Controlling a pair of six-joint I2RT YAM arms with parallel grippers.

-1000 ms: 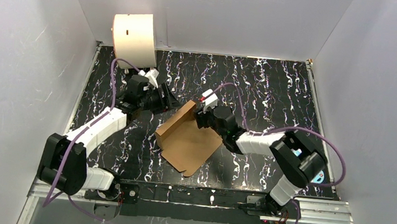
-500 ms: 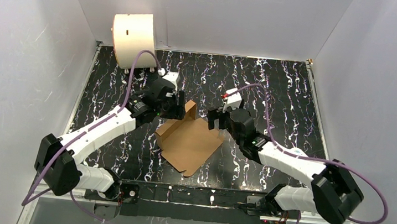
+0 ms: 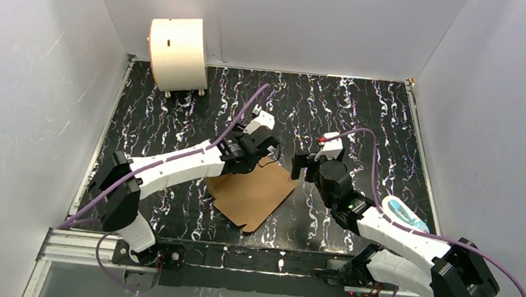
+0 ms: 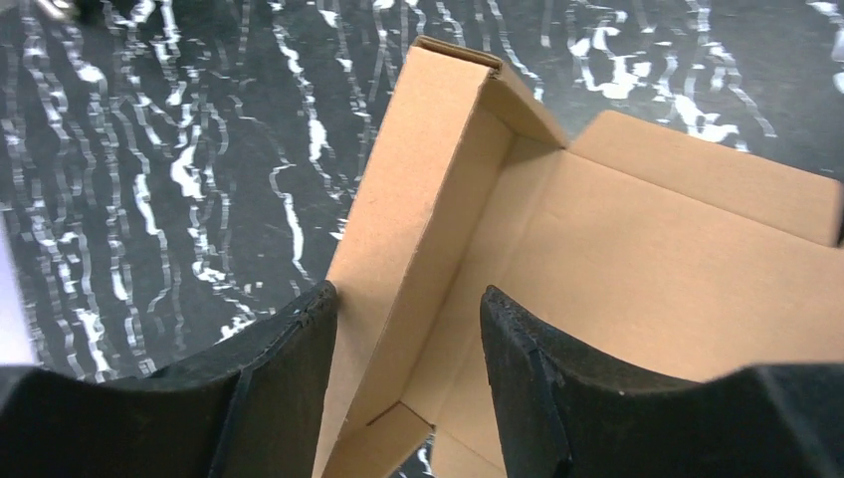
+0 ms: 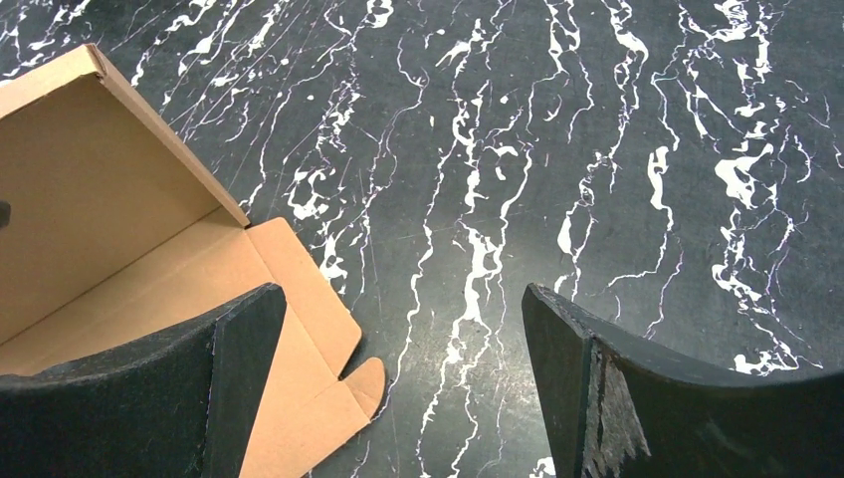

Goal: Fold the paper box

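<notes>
The paper box (image 3: 255, 199) is a brown cardboard mailer lying open in the middle of the table. One long side wall (image 4: 418, 199) stands up, seen in the left wrist view. My left gripper (image 3: 263, 152) reaches over the box's far edge. Its jaws (image 4: 408, 294) straddle that wall: the left finger (image 4: 289, 388) lies against the outer face, and a gap separates the right finger (image 4: 542, 398) from the inner face. My right gripper (image 3: 303, 169) hangs wide open just right of the box, with only bare table between its fingers (image 5: 393, 299). A tabbed flap (image 5: 299, 329) lies flat beside its left finger.
A cream-white drum (image 3: 178, 52) stands at the back left corner. Grey walls close in the black marbled table (image 3: 373, 123) on three sides. Purple cables arch above both arms.
My right gripper let go of the raised flap, opened wide and drew back to the right. My left arm turned its gripper almost in place at the box's far wall.
</notes>
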